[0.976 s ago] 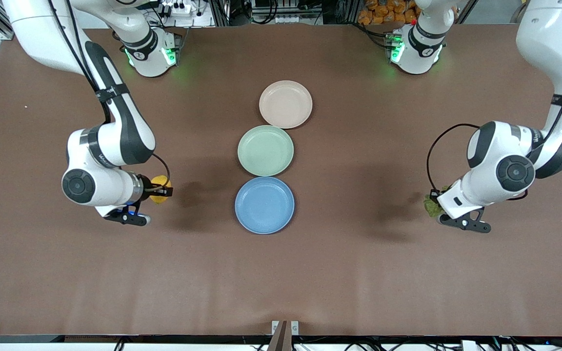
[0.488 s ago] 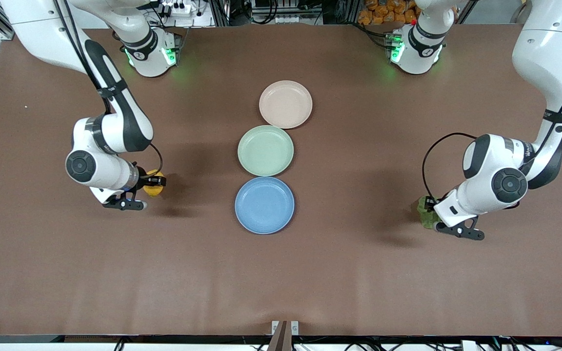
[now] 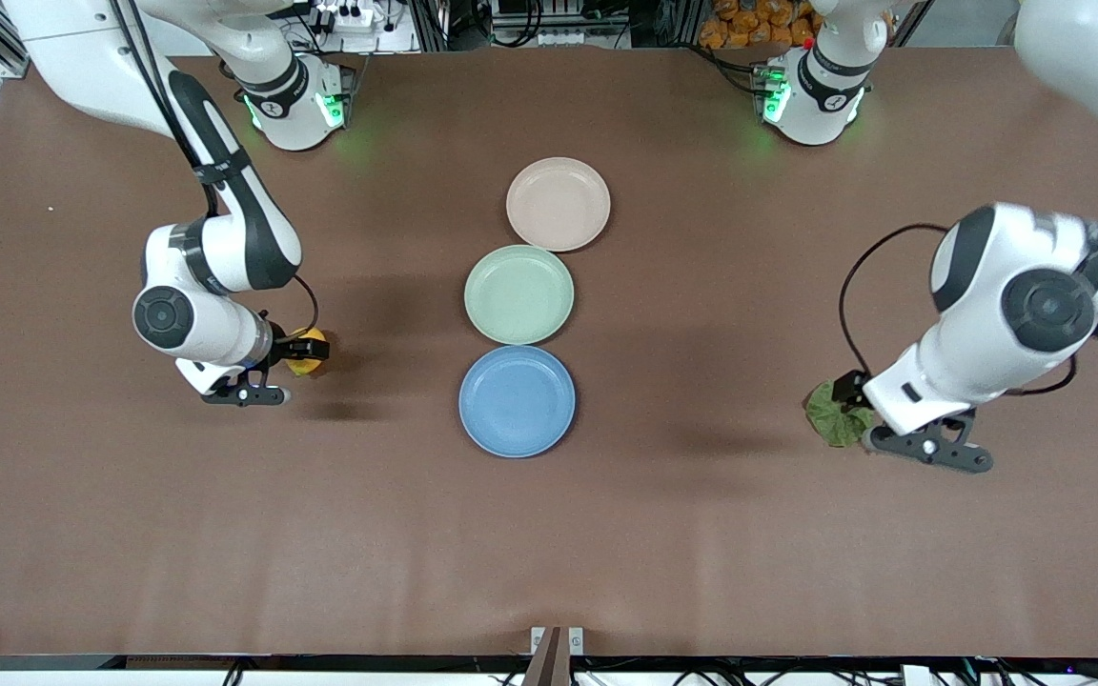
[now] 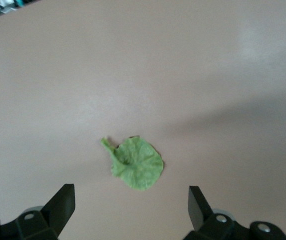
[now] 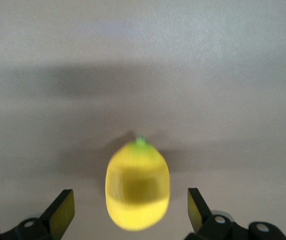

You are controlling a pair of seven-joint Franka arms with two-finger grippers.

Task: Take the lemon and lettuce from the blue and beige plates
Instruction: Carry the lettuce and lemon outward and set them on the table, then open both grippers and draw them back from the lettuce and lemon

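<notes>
The lemon (image 5: 137, 183) lay released on the desk between the right gripper's (image 5: 131, 212) spread jaws, long axis pointing away; the lettuce (image 4: 136, 163) likewise lay released under the left gripper (image 4: 132, 210).

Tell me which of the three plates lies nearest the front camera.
The blue plate: it ends the row, with the green plate next and the beige plate farthest.
</notes>
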